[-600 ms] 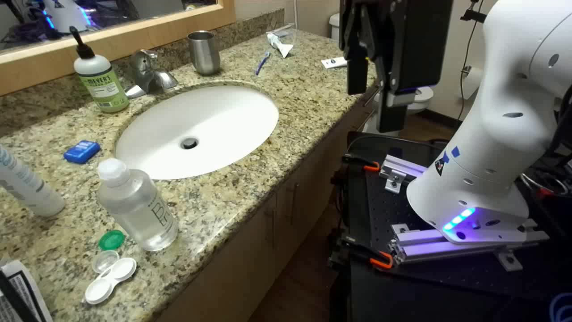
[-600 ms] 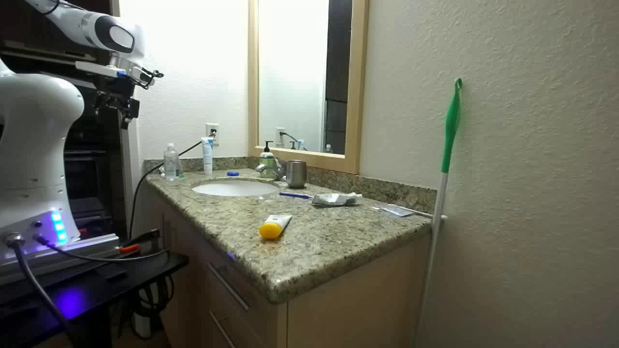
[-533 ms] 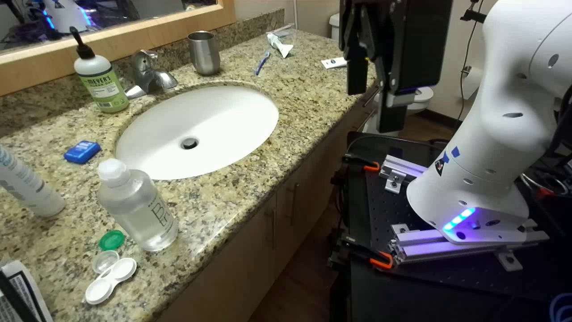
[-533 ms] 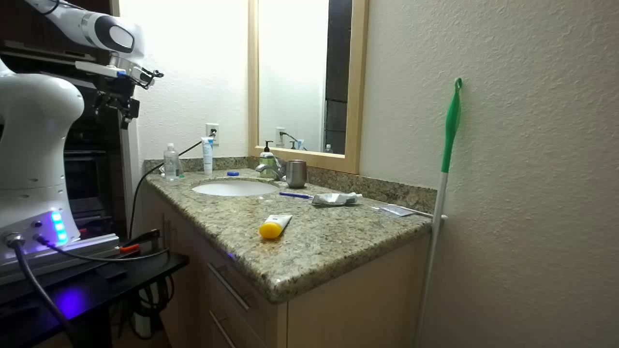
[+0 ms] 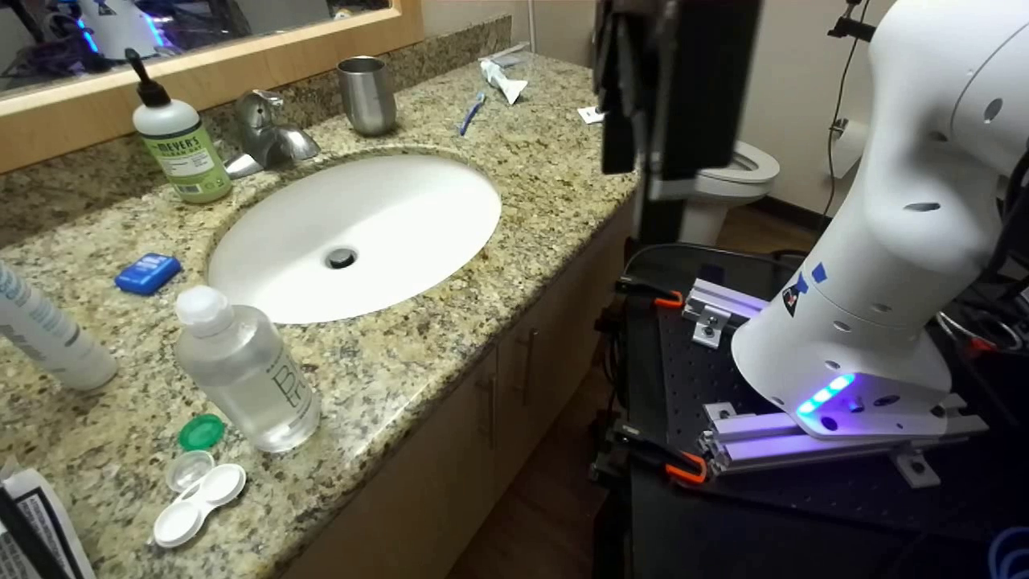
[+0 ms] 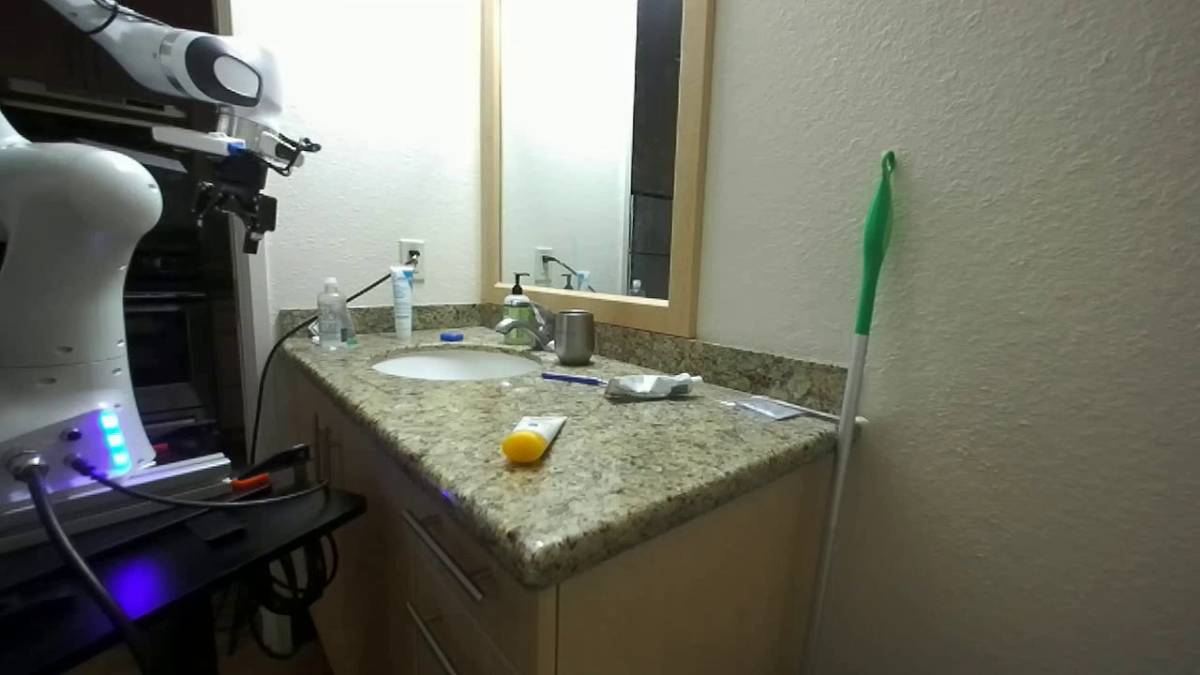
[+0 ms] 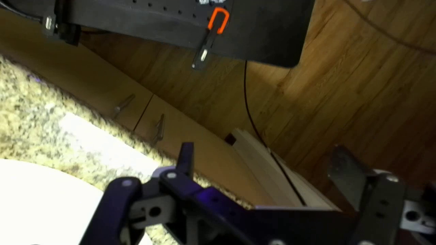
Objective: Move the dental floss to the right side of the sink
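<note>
The dental floss, a small blue box (image 5: pixel 148 273), lies on the granite counter left of the sink in an exterior view; it also shows as a blue strip (image 6: pixel 452 337) behind the sink. The white oval sink (image 5: pixel 410 273) appears in both exterior views (image 6: pixel 457 366), and part of it fills the lower left of the wrist view (image 7: pixel 37 200). My gripper (image 5: pixel 640 185) hangs above and beside the counter's front edge, well away from the floss. In the wrist view my gripper (image 7: pixel 264 166) is open with nothing between its fingers. The floss is out of the wrist view.
A clear bottle (image 5: pixel 249 378), a white tube (image 5: pixel 52 330) and a soap pump (image 5: pixel 183 149) stand around the floss. The faucet (image 5: pixel 269 137) and a steel cup (image 5: pixel 367 95) stand behind the sink. A yellow-capped tube (image 6: pixel 532 441) and a toothbrush (image 6: pixel 574 379) lie farther along.
My gripper has shifted a little toward the counter, leftward in one exterior picture and slightly rightward in another. It is blurred by motion. The floss and the other things have not moved.
</note>
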`<state>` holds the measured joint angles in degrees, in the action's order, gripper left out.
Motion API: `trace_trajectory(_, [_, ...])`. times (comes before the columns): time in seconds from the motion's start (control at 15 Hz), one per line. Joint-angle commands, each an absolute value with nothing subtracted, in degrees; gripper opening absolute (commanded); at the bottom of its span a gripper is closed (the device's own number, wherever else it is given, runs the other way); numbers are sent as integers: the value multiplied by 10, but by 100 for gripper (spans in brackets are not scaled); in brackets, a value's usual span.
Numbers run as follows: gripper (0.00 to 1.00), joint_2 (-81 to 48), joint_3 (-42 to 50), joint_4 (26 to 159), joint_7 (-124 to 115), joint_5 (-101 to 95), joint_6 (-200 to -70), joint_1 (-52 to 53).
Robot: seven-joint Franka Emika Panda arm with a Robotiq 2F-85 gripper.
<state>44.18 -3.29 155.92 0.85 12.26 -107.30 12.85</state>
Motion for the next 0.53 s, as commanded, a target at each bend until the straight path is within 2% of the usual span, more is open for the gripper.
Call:
trace_trajectory(0.0, [100,376,-82,1579,-30,157,-1232,74])
trace_trajectory(0.2, [100,295,-131,1567,-81,172,-1379,31])
trace_trajectory(0.4, [100,178,-130,1528,-167,128,-1526,5])
trace_trajectory(0.47, [100,172,-138,1519,-208,111,-1540,-9])
